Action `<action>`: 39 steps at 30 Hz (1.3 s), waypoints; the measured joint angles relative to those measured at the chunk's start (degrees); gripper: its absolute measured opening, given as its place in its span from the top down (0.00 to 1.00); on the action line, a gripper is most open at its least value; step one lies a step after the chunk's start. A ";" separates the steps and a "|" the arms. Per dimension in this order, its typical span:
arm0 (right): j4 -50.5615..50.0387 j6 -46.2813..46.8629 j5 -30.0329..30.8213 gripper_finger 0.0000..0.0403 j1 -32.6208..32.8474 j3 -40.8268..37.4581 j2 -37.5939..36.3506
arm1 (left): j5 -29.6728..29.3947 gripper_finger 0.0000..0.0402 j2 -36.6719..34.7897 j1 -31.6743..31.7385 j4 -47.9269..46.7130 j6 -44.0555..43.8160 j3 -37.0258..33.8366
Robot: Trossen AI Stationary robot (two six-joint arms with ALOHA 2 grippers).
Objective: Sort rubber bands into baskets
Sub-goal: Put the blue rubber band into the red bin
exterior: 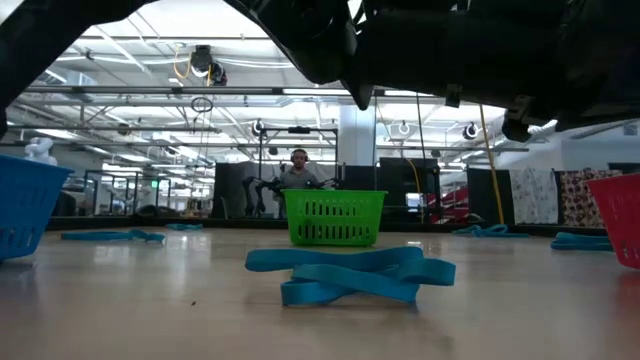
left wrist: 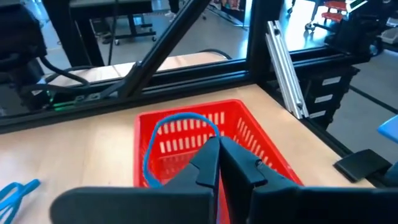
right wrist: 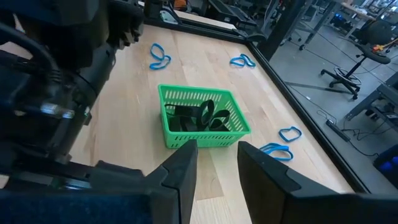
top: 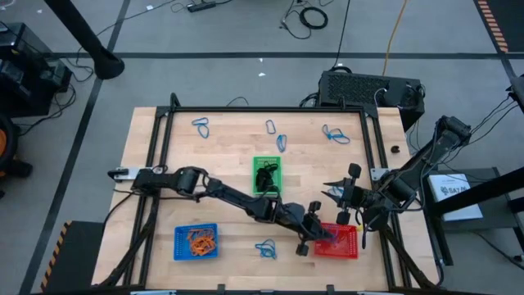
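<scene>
Your left hand [left wrist: 217, 163] is hanging directly over the red basket [left wrist: 249, 134], fingers nearly closed, pinching a blue rubber band [left wrist: 163, 132] whose loop is dangling inside. Your right hand [right wrist: 216, 163] is waiting half-open, empty, right of frame.

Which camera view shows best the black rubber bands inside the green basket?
The right wrist view: it looks down into the green basket and shows the black rubber bands clearly. The high view shows them only as a dark clump. The low view shows only the basket's wall. The left wrist view misses it.

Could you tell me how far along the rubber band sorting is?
Orange bands lie in the blue basket and black ones in the green basket. The left pincer holds a blue band over the red basket. Loose blue bands remain on the table.
</scene>
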 joint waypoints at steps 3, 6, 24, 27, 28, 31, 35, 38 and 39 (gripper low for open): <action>-0.01 0.00 -0.02 0.73 0.00 0.00 0.00 | 0.06 0.95 0.00 -0.09 -0.13 0.35 0.00; -0.02 0.00 -0.02 0.73 0.00 0.00 0.00 | 0.72 0.95 0.00 -0.04 -0.61 0.37 0.00; 0.00 0.02 -0.01 0.73 0.00 0.00 0.00 | 0.72 0.74 0.00 -2.18 -3.29 9.51 0.04; -0.02 0.02 -0.02 0.73 0.00 0.00 0.00 | 0.63 0.66 0.00 -2.19 -3.17 9.38 0.04; 0.00 0.02 -0.02 0.73 0.00 0.00 0.00 | 0.62 0.64 0.00 -2.19 -3.17 9.30 0.04; -0.02 0.02 -0.02 0.73 0.00 0.00 0.00 | 0.59 0.62 -0.06 -2.19 -3.31 6.04 0.04; -0.04 0.02 -0.02 0.73 0.00 0.00 0.00 | 0.59 0.61 -2.99 -2.19 -8.43 6.56 0.04; -0.07 0.03 -0.02 0.73 0.01 0.00 -0.02 | 0.57 0.61 -7.12 -2.19 -17.29 6.86 0.19; -0.09 0.07 -0.02 0.73 0.02 0.00 -0.02 | 0.52 0.61 -8.67 -2.19 -21.70 6.73 0.20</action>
